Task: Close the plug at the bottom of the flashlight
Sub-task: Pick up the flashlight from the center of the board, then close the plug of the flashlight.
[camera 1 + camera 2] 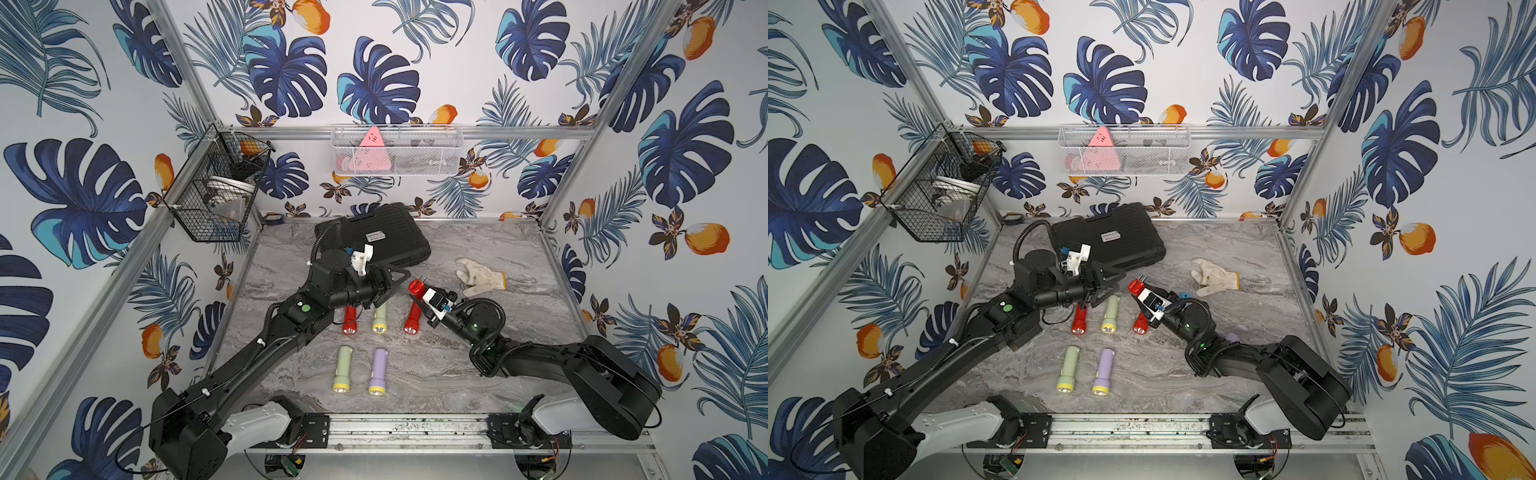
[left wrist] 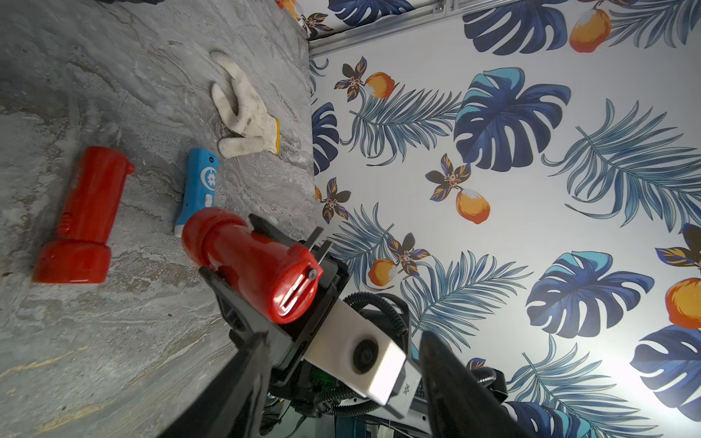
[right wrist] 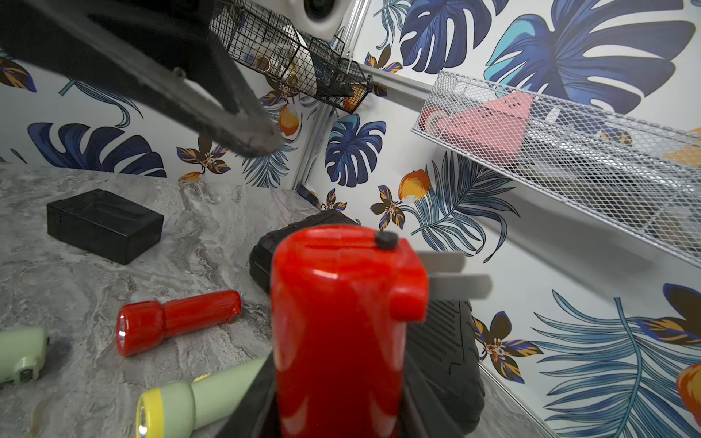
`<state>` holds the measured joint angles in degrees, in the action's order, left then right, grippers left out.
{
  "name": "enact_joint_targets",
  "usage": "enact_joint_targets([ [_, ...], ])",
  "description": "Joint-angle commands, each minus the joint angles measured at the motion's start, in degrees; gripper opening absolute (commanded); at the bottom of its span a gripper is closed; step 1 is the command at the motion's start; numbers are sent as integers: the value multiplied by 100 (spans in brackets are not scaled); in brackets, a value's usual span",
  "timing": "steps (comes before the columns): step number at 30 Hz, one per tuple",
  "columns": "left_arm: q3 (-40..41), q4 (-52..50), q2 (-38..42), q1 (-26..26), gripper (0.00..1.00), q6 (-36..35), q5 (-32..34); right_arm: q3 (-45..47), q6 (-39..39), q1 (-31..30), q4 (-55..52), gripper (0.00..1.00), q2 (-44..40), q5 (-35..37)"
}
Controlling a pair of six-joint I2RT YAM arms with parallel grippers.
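The right hand (image 2: 227,246) is clamped around the body of a red flashlight (image 1: 414,287), lifted clear of the counter (image 1: 436,365) near its middle. The flashlight sits tilted in the grip, bottom end uppermost and head down toward the counter. The plug (image 3: 457,282) is folded out. Its two flat metal prongs stick out sideways from the bottom end, beside a small black screw (image 3: 385,239). In both top views they show as short pins above the red end.

The left hand (image 1: 392,286) hangs just beside that bottom end, jaws apart with nothing between them. Seen from the right wrist, one of its fingers (image 3: 227,113) reaches across above the flashlight without touching it.

Below the two hands a row of three flashlights (image 1: 379,320) lies on the counter, red, green and red. A green flashlight (image 1: 343,370) and a purple flashlight (image 1: 378,372) lie side by side nearer the arm bases. A blue flashlight (image 2: 199,186) lies just beside a white glove (image 1: 480,278) on the right side. A black case (image 1: 386,237) rests at the back, partly under the left arm, and the right wrist view shows a black box (image 3: 102,223) on the counter too.
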<state>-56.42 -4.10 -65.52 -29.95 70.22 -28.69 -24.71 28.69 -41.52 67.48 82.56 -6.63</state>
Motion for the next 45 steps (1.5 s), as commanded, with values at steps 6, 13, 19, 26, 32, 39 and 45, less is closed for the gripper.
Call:
enact_joint_targets([
  [6, 369, 100, 141, -15, 68, 334, 49, -236, 589, -20, 372, 0, 155, -50],
  [13, 189, 209, -80, -11, 70, 286, 179, -281, 644, -100, 277, 0, 128, -172],
  [19, 260, 433, -258, -33, 68, 456, 194, -205, 700, -135, 406, 0, 161, -132],
  [26, 249, 459, -325, -46, 65, 459, 241, -195, 838, -194, 405, 0, 163, -110],
  [32, 266, 495, -353, -146, 56, 452, 285, -173, 902, -216, 533, 0, 260, -66],
  [39, 382, 547, -342, -250, 50, 475, 372, -178, 817, -216, 678, 0, 331, 38],
  [45, 395, 592, -361, -249, 49, 497, 414, -117, 774, -223, 731, 0, 306, 13],
])
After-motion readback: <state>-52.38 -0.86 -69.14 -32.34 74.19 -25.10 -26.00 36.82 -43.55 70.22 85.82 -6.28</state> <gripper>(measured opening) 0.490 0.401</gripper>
